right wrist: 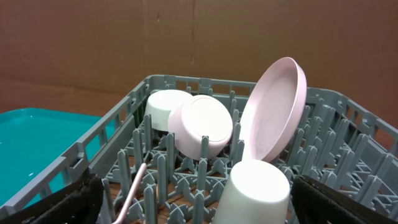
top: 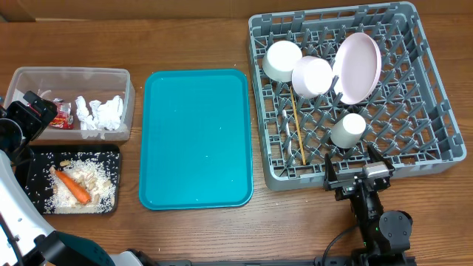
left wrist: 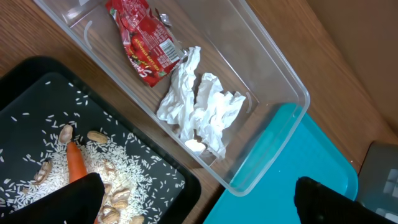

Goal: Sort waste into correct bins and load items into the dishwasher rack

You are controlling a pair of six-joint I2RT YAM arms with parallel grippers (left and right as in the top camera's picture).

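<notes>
The grey dishwasher rack [top: 436,89] at right holds two white bowls [top: 282,60] [top: 312,76], a pale pink plate [top: 358,68] on edge, a small white cup [top: 347,130] and wooden chopsticks [top: 298,129]. These also show in the right wrist view: the plate [right wrist: 273,112], the cup [right wrist: 256,193]. The clear tub [top: 74,74] holds the red wrapper [left wrist: 144,38] and white tissue [left wrist: 200,102]. The black tray [top: 29,166] holds the carrot [top: 74,187] and rice [top: 96,177]. My left gripper [left wrist: 198,202] is open and empty above the tub's left end. My right gripper [right wrist: 198,202] is open at the rack's near wall.
A large teal serving tray [top: 196,137] lies between the bins and the rack, with nothing on it. Peanut-like scraps [left wrist: 115,198] lie among the rice. The wooden table [top: 185,37] runs behind everything.
</notes>
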